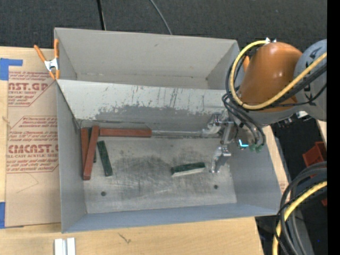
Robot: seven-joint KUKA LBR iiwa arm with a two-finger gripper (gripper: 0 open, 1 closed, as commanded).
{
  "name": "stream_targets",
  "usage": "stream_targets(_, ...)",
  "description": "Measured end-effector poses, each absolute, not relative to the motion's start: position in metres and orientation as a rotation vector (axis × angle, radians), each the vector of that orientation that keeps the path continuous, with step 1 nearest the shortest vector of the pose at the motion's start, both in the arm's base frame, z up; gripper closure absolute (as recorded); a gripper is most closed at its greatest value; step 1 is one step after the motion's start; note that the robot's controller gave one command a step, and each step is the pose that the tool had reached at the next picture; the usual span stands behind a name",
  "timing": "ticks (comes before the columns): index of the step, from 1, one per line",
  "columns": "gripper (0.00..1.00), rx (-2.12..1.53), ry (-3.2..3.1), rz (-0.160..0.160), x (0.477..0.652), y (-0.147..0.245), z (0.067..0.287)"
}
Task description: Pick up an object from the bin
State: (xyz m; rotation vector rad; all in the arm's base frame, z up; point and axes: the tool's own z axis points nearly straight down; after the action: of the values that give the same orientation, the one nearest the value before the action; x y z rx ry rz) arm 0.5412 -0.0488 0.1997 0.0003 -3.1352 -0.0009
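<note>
Where the grey bin [143,52] floor nears its right wall, a short dark green bar [187,169] lies flat. Just beside its right end, the gripper [217,164] points downward; whether it is apart or closed cannot be told.

Robotics lab: a cabled arm [271,73] holds the gripper [218,166] over a metal bin [143,52] on a wooden bench [159,238].
</note>
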Motion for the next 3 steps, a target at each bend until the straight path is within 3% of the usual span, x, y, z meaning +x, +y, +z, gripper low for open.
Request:
stream_targets(1, 0.00, 0.001, -3.140, 0.000, 0.542, -0.049, 0.203)
stream_targets(2, 0.00, 0.068, -3.142, 0.000, 0.566, -0.055, 0.235)
stream_targets(3, 0.00, 0.094, -3.153, 0.003, 0.565, -0.054, 0.204)
